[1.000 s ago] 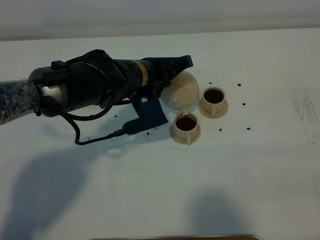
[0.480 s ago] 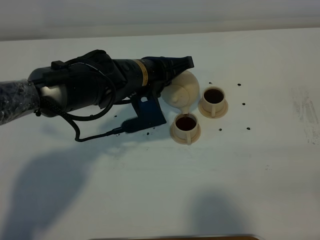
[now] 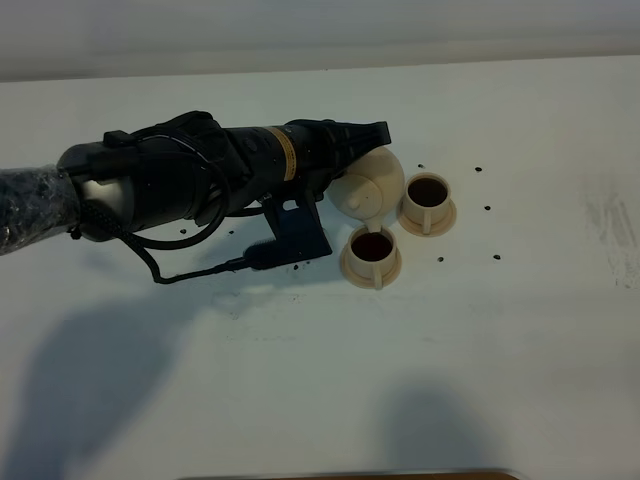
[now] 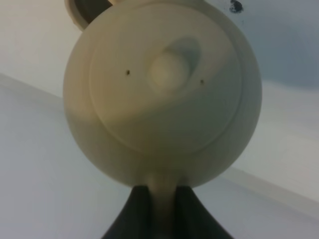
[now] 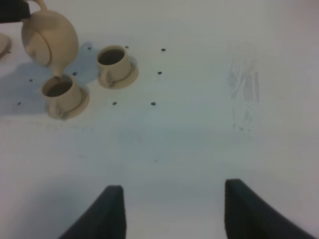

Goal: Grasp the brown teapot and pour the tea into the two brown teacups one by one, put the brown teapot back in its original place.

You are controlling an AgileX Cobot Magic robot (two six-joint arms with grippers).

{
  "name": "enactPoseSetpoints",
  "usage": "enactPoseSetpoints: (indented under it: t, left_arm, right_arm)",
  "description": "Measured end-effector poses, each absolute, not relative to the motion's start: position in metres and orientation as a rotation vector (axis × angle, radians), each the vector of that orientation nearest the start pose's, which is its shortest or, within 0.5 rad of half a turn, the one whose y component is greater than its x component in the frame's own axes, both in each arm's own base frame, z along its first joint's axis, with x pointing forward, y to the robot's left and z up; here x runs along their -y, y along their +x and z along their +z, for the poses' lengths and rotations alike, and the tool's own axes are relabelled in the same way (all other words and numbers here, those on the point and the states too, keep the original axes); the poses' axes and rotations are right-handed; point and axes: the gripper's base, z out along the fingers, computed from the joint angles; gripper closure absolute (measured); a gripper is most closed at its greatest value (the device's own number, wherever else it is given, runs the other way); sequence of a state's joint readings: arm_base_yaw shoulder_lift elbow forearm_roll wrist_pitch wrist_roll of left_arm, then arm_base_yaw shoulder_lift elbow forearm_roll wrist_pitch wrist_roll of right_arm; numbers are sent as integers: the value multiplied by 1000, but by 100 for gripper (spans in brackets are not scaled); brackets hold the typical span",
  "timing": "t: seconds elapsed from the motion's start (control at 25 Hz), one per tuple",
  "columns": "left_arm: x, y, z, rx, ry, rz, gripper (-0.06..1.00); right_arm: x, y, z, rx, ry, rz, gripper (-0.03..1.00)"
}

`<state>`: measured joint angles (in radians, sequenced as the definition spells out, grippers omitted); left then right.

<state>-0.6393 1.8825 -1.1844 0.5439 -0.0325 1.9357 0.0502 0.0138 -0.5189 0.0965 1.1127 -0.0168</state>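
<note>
Fingers of my left gripper clamp the brown teapot by its loop handle; beyond them its spout tips down over 1 brown teacup, the other teacup just beside (both hold dark tea). My right gripper hangs well apart, jaws spread, empty.

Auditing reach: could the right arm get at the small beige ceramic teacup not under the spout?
Probably yes: bare white table lies between the open right tool and that teacup; the round beige ceramic teapot hangs on its far side.
</note>
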Motion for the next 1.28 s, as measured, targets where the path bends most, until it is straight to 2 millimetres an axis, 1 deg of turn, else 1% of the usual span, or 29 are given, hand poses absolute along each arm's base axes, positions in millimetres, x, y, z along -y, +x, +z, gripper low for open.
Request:
enactPoseSetpoints:
  t: [1.28]
  left_arm:
    - [250,334,205,4,2344,1001,78]
  right_arm:
    - [-7,-8,279,-2089,-78,137,53]
